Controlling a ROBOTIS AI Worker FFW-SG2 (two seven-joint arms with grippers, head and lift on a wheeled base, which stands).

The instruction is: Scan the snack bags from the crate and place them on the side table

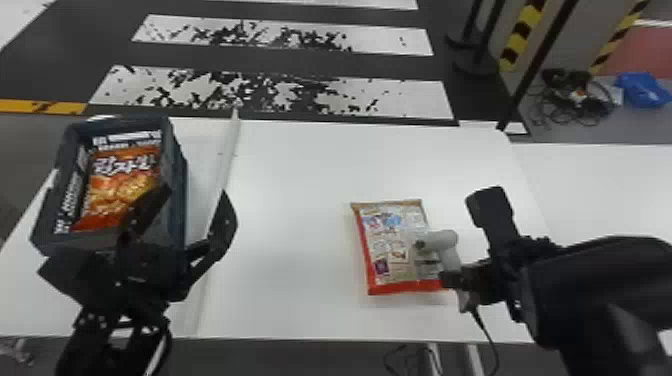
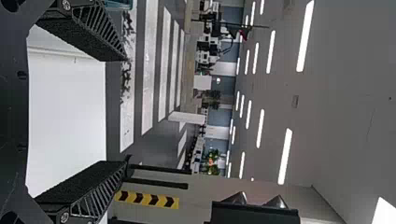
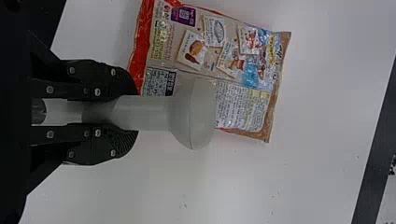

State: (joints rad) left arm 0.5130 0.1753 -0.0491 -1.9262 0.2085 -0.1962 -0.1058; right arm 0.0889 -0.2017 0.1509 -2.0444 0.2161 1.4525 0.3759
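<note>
My left gripper [image 1: 180, 215] stands open at the near right part of the dark crate [image 1: 175, 150], which holds an orange snack bag [image 1: 125, 185]. In the left wrist view the left gripper [image 2: 114, 112] has its fingers wide apart with nothing between them. My right gripper [image 1: 457, 280] is shut on a light grey handheld scanner [image 1: 440, 241], over the right part of a snack bag [image 1: 390, 250] lying back side up on the white table. In the right wrist view the right gripper [image 3: 126, 112] clasps the handle of the scanner [image 3: 196, 114], whose head overlaps the bag [image 3: 233, 60].
The crate sits at the left of the white table [image 1: 290, 175], beside a raised white strip [image 1: 227, 155]. Another white table [image 1: 600, 185] adjoins on the right. A cable [image 1: 485, 330] hangs from the scanner past the front edge. Black stands [image 1: 477, 60] rise behind.
</note>
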